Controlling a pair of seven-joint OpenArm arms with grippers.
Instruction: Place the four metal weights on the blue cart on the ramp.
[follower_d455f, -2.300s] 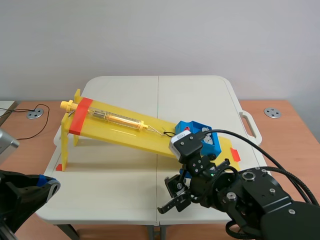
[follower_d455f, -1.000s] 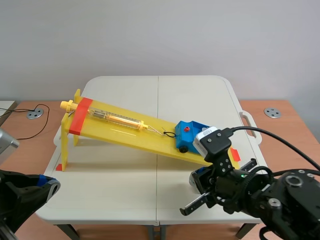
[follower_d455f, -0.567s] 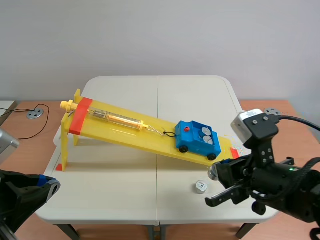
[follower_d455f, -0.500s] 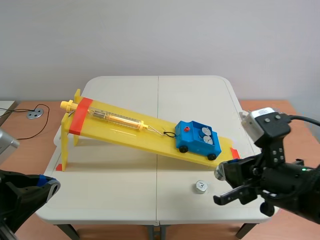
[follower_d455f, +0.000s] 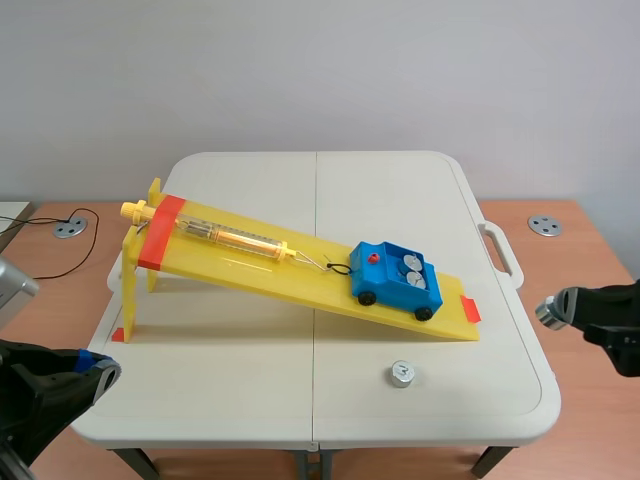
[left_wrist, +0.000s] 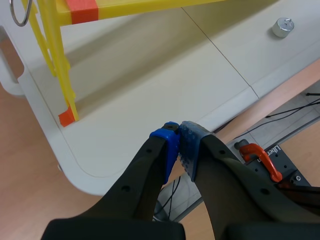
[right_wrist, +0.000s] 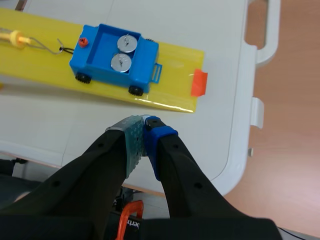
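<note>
Left pincer: we see the left pincer (left_wrist: 177, 145) clenched on nothing, its blue pads pressed together. Its arm sits at the lower left of the scene frame, by the near corner of the white tabletop (follower_d455f: 250, 365).
Ramp: we find the yellow ramp (follower_d455f: 250, 266) slanting from its raised end at centre left down to the tabletop right of centre, with orange tape at both ends.
Spring gauge: a clear tube (follower_d455f: 215, 235) lies along the ramp's upper half, and its wire hook reaches the cart's front.
Blue cart: the blue cart (follower_d455f: 398, 281) stands on the ramp's lower part, right of centre, wheels on the slope.
Weights in cart: in the right wrist view we make out a metal weight (right_wrist: 126, 42) and a second weight (right_wrist: 120, 62) side by side in the cart's tray.
Loose weight: a loose weight (follower_d455f: 402, 374) stands on the tabletop at lower right of centre, apart from the ramp's low end.
Right pincer: the right pincer (right_wrist: 145, 125) is clenched with nothing between its pads, and the cart lies ahead of it. In the scene frame its arm shows at the right edge, off the tabletop's side.
</note>
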